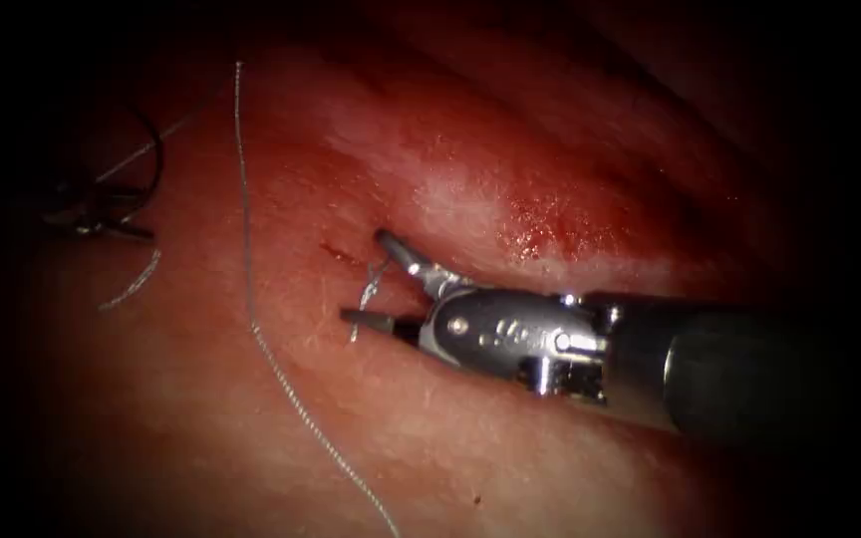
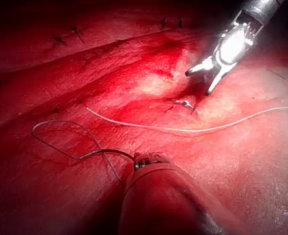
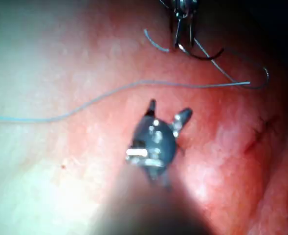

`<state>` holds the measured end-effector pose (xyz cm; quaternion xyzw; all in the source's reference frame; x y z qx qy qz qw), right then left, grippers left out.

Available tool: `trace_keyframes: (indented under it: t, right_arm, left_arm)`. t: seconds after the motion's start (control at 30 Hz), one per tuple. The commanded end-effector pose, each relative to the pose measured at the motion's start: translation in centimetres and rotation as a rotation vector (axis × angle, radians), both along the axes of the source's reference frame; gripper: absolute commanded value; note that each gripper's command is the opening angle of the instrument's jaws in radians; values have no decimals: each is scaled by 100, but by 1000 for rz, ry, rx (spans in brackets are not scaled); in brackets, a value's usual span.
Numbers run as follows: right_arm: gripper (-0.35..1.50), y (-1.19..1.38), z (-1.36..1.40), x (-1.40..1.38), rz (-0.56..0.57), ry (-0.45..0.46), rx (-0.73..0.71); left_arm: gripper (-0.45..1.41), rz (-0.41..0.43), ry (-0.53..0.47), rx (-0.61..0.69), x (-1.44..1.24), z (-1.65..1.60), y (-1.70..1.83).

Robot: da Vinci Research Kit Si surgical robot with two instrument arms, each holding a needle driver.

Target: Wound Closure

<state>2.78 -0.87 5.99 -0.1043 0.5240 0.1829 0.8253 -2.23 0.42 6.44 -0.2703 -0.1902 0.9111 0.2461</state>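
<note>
Tissue (image 1: 470,428): pork belly, wet with red fluid (image 1: 550,224) that lies heaviest along the cut's upper lip. The cut (image 1: 351,257) runs as a dark crease through the middle of the tissue; I see a short knotted stitch (image 1: 371,289) with cut ends of thread standing up from it.

Right tool (image 1: 376,279): comes in from the tissue's right edge, its jaws spread wide apart, one tip above the stitch and one below. I read it as holding nothing; the stitch ends sit between the jaws, and I cannot tell whether they touch them.

Left tool (image 1: 102,224): near the tissue's far left edge, dim in the endoscope view. In the right wrist view (image 3: 183,29) its jaws look open at the needle, though I cannot tell where along the curve.

Needle (image 1: 156,149): dark and curved, arcing up from the left tool, left of the cut and out of the tissue.

Thread (image 1: 249,299): a long pale strand, lying loose on the tissue's surface left of the cut, running from the upper edge down toward the lower edge. A second short pale piece (image 1: 132,284) curls just below the left tool.
</note>
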Motion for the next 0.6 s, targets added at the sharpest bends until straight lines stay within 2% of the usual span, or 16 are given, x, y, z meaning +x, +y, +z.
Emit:
trace_keyframes:
  t: [0.03,0.3,0.43,0.47,0.53,0.57,0.6]
  right_arm:
    - [94,-2,5,7,-1,2,0]
    - [94,-3,5,7,-1,2,0]
    - [93,-2,5,7,-1,2,0]
    - [93,-2,5,7,-1,2,0]
    - [93,-2,5,7,-1,2,0]
    - [93,-3,5,7,-1,2,0]
    - [93,-3,5,7,-1,2,0]
  left_arm:
    - [49,1,10,-1,-3,8,-5]
    - [67,-2,77,-15,15,16,0]
    - [69,-1,90,-13,17,20,-5]
    - [64,0,93,-13,17,21,-6]
    - [25,-10,98,-1,17,22,-10]
    - [-16,-26,104,13,18,23,-12]
    - [-45,-50,109,29,19,22,-12]
